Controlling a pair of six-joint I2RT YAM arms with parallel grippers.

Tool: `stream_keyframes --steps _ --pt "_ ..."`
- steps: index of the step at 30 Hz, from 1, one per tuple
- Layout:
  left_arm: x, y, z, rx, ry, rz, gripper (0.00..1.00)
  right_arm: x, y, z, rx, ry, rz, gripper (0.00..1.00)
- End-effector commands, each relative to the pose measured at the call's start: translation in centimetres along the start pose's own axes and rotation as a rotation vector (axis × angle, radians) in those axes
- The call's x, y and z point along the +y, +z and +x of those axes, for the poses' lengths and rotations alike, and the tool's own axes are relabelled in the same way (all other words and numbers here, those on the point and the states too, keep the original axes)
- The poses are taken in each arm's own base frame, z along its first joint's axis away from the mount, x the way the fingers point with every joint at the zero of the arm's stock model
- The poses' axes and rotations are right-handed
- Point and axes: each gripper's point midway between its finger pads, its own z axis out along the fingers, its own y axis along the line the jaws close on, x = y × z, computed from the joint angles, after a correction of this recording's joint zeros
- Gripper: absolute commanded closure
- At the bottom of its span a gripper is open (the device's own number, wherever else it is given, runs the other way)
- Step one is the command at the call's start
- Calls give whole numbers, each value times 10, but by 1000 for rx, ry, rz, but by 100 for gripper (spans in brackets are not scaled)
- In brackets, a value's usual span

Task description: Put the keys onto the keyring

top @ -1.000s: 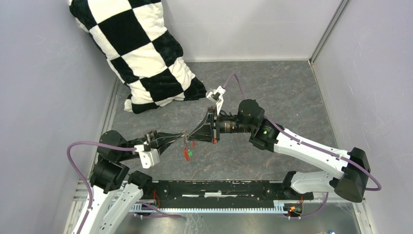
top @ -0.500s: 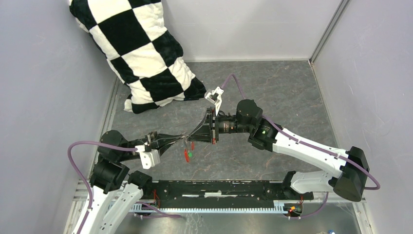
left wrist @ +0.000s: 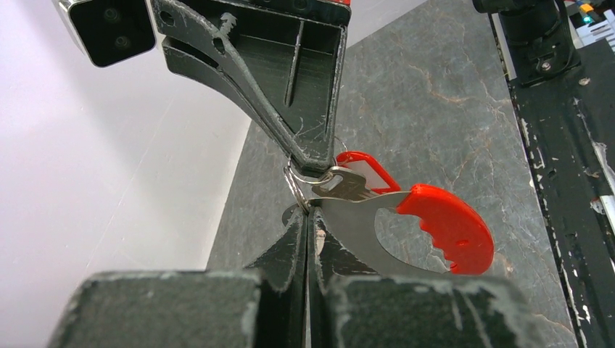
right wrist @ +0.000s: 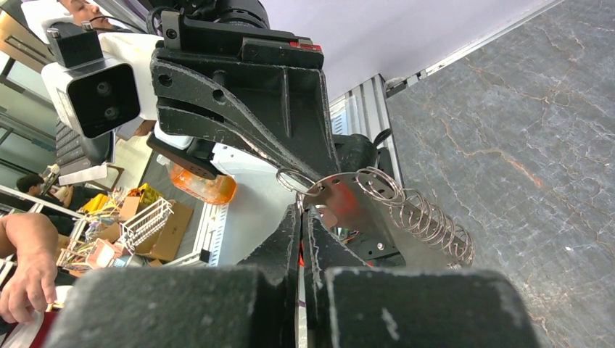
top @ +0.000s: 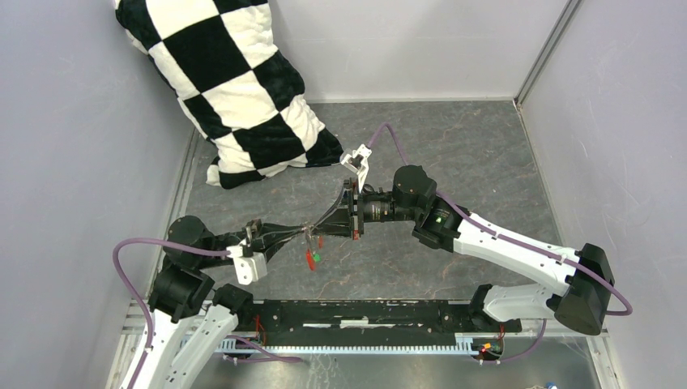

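Keyring point(left wrist: 291, 181) hangs above the tabletop point(top: 454, 154), at 5 o'clock from the pillow point(top: 235, 97), pinched where the clenched left claw point(left wrist: 306, 217) and clenched right claw point(right wrist: 301, 210) meet. The claws hide most of it; a silver key point(left wrist: 341, 185) and red tag point(left wrist: 442, 225) crowd there, threading unclear.

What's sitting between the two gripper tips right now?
The keyring and a silver key, right where the shut left gripper meets the right gripper; clearest in the left wrist view.
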Motion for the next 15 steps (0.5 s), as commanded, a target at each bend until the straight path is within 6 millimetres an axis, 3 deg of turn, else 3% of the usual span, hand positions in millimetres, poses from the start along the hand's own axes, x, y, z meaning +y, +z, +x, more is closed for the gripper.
stream_keyframes --steps 1,15 --pt "4 -3 -18 -33 103 11 98 11 1 -20 -43 -33 -28 100" --pt "3 -3 -16 -18 97 29 98 16 2 -23 -40 -36 -45 100"
